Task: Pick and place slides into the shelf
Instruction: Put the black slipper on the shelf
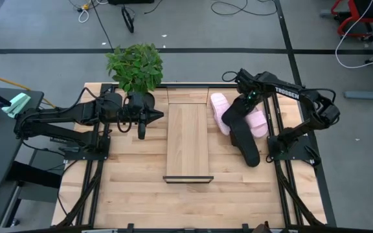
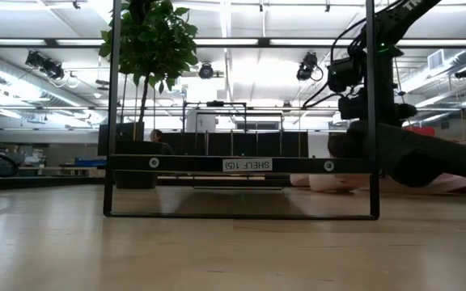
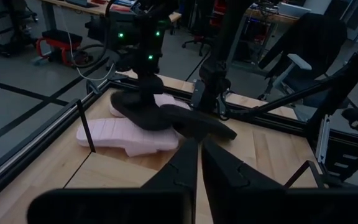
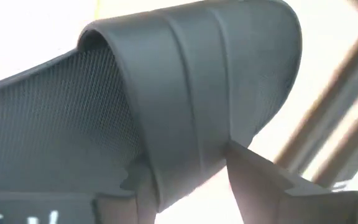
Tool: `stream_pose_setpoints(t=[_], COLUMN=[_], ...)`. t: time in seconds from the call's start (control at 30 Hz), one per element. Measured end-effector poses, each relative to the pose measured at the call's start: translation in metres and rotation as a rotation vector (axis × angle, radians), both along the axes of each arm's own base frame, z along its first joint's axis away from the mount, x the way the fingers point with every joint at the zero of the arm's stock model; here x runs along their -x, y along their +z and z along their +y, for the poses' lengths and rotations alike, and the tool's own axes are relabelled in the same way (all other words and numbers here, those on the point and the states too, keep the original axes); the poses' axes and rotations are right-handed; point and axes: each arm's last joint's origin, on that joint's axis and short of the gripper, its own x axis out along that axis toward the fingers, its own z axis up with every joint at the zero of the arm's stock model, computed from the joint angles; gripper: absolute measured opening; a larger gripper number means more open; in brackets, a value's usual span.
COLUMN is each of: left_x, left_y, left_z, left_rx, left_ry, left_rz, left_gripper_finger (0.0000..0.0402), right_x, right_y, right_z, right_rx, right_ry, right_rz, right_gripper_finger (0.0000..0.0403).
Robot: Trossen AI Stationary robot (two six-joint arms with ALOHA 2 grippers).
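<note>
Left tool (image 1: 141, 133) pressed together, empty, hovering over the counter (image 1: 135, 175) left of the shelf (image 1: 188, 142). Shelf front labelled "SHELF 1(5)" (image 2: 247, 165). Right arm, marked "TROSSEN" (image 1: 286, 93), bent over the slides (image 1: 246, 126); right tool (image 1: 243, 107) part open at a black slide's strap (image 4: 191, 93).

In the right wrist view, a black foam slide with a broad ribbed strap (image 4: 191, 87) fills the frame, its heel end cut off by the left edge. In the low view, the pale pink foam slides (image 2: 334, 183) are partly hidden behind the right arm and a black slide.
</note>
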Motion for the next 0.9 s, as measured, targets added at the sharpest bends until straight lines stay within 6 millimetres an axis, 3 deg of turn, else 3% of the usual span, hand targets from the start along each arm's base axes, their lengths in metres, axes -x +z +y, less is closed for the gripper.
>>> stream_pose_setpoints(t=[0.2,0.43,0.53,0.7,0.9], left_x=[0.0,0.0,0.0,0.0,0.0], left_y=[0.0,0.0,0.0,0.0,0.0], left_z=[0.0,0.0,0.0,0.0,0.0], left_rx=[-0.01,-0.025,-0.026,-0.026,-0.022], left_ry=[-0.002,-0.006,-0.006,-0.006,-0.005], left_rz=[0.006,0.008,0.008,0.008,0.007], left_gripper_finger=[0.0018,0.0028,0.0029,0.0022,0.0017], right_x=[-0.002,0.002,0.001,0.0,-0.001], right_y=[0.01,0.022,0.023,0.024,0.025], right_z=[0.005,0.01,0.01,0.01,0.009], right_rx=[-0.062,-0.039,-0.057,-0.056,-0.049], right_ry=[0.013,-0.013,-0.03,-0.034,-0.041], right_rz=[-0.147,-0.204,-0.229,-0.256,-0.273], right_gripper_finger=[0.0173,0.0169,0.0128,0.0017,0.0007])
